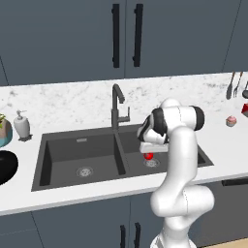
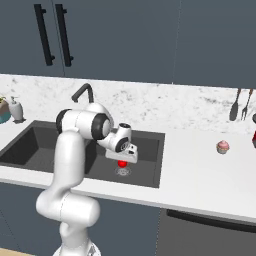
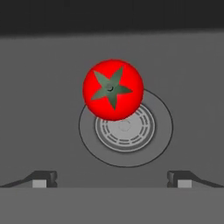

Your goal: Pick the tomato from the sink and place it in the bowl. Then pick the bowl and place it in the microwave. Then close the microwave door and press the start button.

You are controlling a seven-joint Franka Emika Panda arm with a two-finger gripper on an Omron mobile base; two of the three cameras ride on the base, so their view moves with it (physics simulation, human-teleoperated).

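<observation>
Just one tomato over one drain, two sink basins, claw released

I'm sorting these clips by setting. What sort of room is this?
A kitchen, rendered in simulation: a dark double-basin sink with a faucet set in a marble-look counter, dark cabinets above, and a tomato lying by the drain under the open tool.

The light is soft and even, with no strong shadows. The sink looks dark inside. The tomato is bright and sharp.
</observation>
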